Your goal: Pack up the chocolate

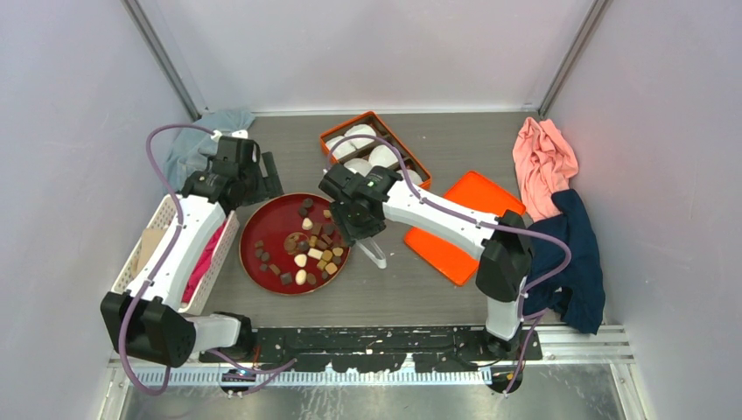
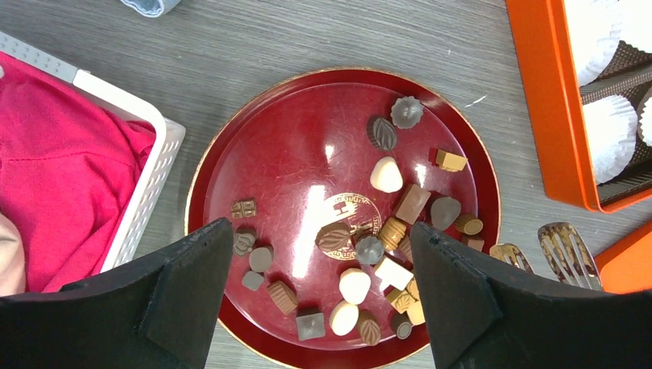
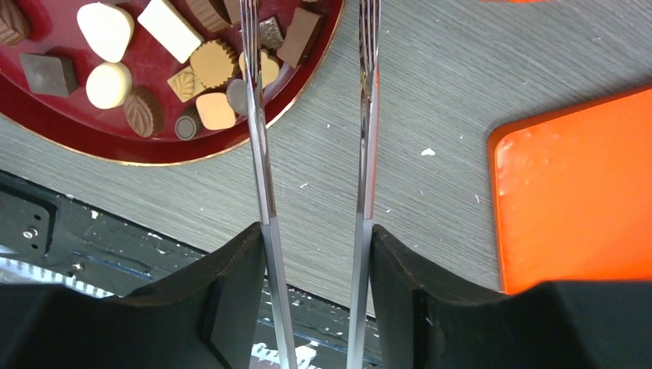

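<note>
3 pale walls (image 1: 61, 114) enclose a grey wood-grain table (image 1: 472, 144) under soft, even light.

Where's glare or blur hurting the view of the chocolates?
Left wrist: white glare streaks across the centre of the plate, but the chocolates are sharp. Right wrist: the tongs gleam mirror-bright, chocolates crisp. Top external: even light, soft shadows, chocolates tiny but readable.

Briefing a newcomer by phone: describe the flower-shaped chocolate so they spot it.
Find the red plate beside the orange box. On its far side sit two pieces close together: the chocolate is the scalloped grey-brown one, not the ribbed leaf.
</note>
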